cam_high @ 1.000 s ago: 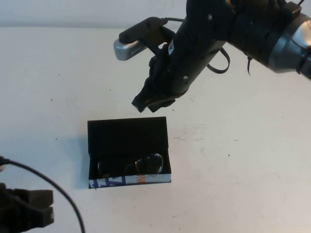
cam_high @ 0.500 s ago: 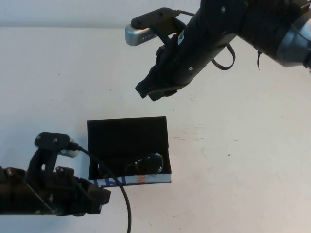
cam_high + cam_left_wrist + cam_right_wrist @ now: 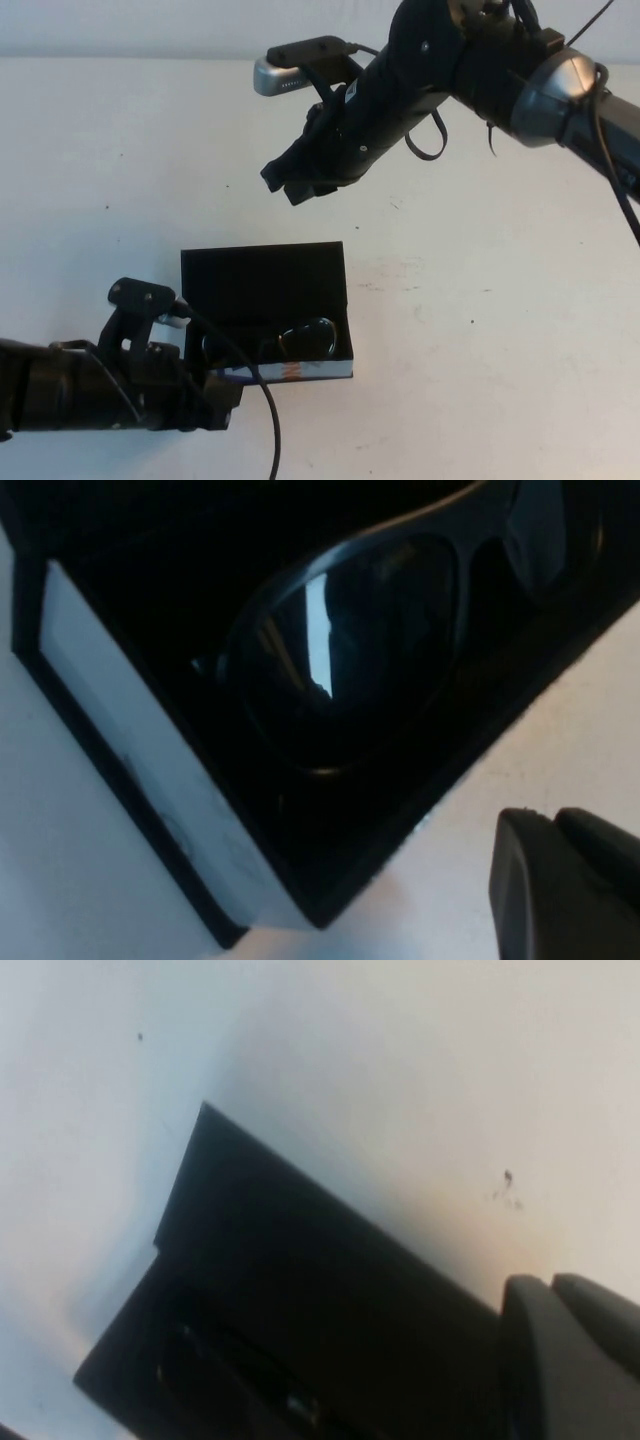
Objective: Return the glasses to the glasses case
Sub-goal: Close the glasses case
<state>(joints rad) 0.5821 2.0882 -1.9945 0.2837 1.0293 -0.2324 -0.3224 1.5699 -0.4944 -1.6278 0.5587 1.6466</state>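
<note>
Glasses (image 3: 268,343) lie inside the open glasses case (image 3: 262,280); only the lid remains. Right gripper (image 3: 297,185) hovers above, jaws pressed together; left gripper (image 3: 215,398) beside the case's front, jaws pressed together.

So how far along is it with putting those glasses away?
Mostly done, it seems: the glasses already lie inside the open glasses case. The right gripper, shut and empty, hangs above the table beyond the case. The left gripper is low at the case's near left corner, touching nothing that I can see. The lid stands open; closing it may be what is left.
</note>
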